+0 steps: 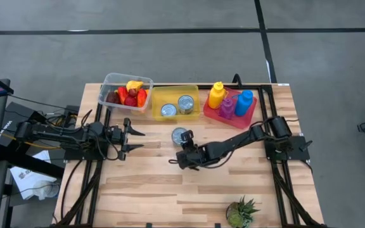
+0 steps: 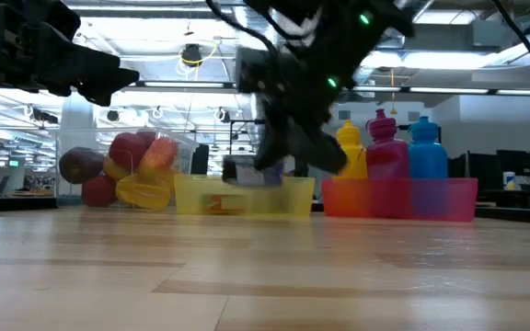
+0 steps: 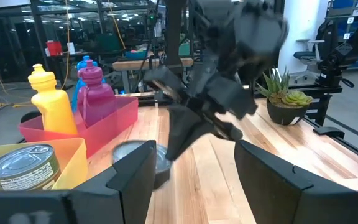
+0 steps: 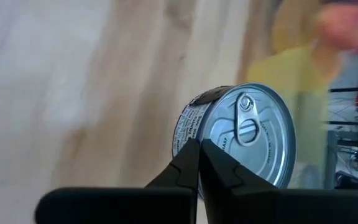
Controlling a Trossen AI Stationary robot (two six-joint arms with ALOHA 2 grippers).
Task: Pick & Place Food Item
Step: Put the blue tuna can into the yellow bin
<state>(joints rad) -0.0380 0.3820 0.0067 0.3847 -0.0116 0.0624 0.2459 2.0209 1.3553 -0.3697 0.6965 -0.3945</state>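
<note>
The right gripper (image 1: 184, 152) is low over the middle of the wooden table (image 1: 170, 190). In the right wrist view its two dark fingers (image 4: 194, 168) are pressed together, tip to tip, with the rim of a tin can between them. They point at the can (image 4: 244, 134), which is held at their tips, up off the wood. From above, this tin can (image 1: 180, 134) is held in the air just in front of the yellow bin (image 1: 175, 94), at the gripper's tips.

The left gripper (image 1: 134, 139) waits at the left side of the table. Its two fingers (image 3: 135, 171) are spread wide apart and it holds nothing.

There are three tin cans in all. Two tin cans (image 1: 177, 106) sit side by side in the yellow bin, and one is held up in the right gripper.

There are three bottles in the red tray (image 1: 215, 115): a yellow bottle (image 1: 217, 94), a purple bottle (image 1: 227, 106) and a blue bottle (image 1: 244, 102). They all stand upright.

A clear tub (image 1: 109, 81) at the back left holds a heap of red and yellow fruit (image 1: 128, 95). I cannot count the pieces.

One little potted plant (image 1: 241, 212) stands at the front edge of the table.
</note>
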